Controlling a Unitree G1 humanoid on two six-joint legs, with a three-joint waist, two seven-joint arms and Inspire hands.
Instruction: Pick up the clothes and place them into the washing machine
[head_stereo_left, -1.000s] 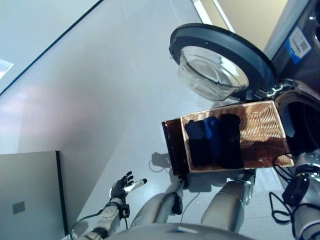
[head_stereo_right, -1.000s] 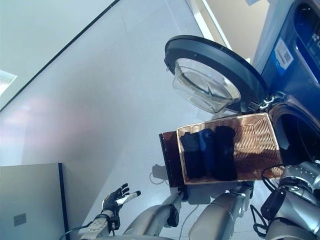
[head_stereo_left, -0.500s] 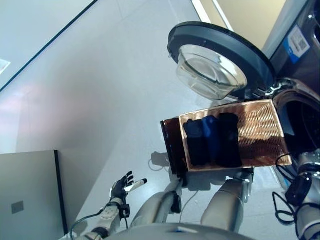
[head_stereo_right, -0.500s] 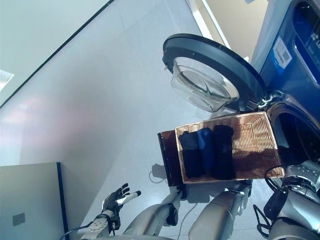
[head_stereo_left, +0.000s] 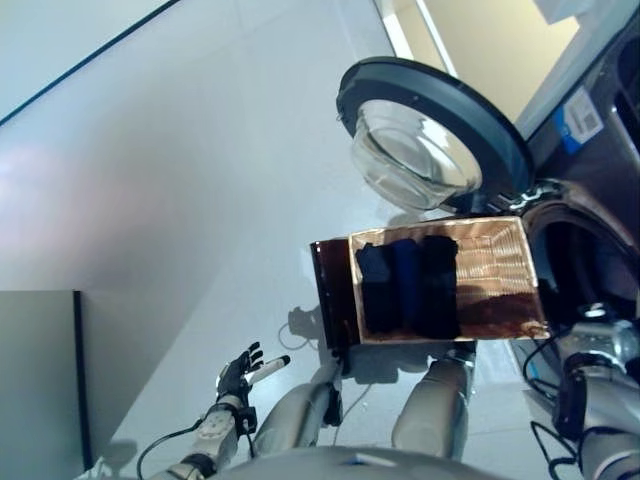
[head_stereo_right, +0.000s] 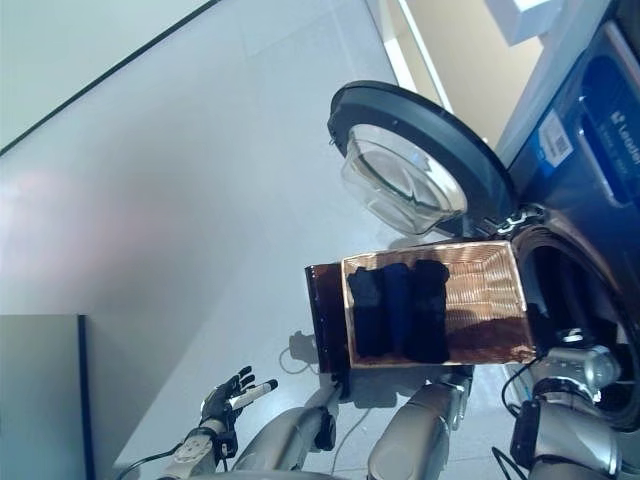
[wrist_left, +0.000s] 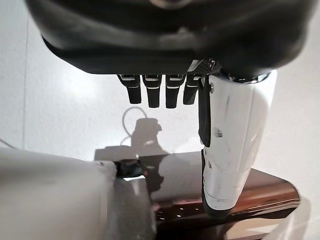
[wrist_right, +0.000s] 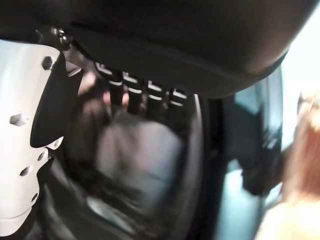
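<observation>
1. Washing machine door (head_stereo_left: 435, 135) stands open; the drum opening (head_stereo_left: 580, 270) is accessible.
2. Dark folded clothes (head_stereo_left: 408, 287) remain in the wicker basket (head_stereo_left: 500, 275) beside the drum; none is visibly loaded.
3. Left hand (head_stereo_left: 240, 375) is relaxed, empty, and low over the floor.
4. Right hand (wrist_right: 135, 92) faces the drum, fingers straight, holding nothing.
5. Judgement: picking and loading remain outstanding.

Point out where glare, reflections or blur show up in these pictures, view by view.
Left eye view: the glass of the washer door throws bright highlights, and the pale floor has a soft sheen.
Left wrist view: the glossy brown panel mirrors light past the left hand.
Right wrist view: the drum interior beyond the right hand is smeared and out of focus.
</observation>
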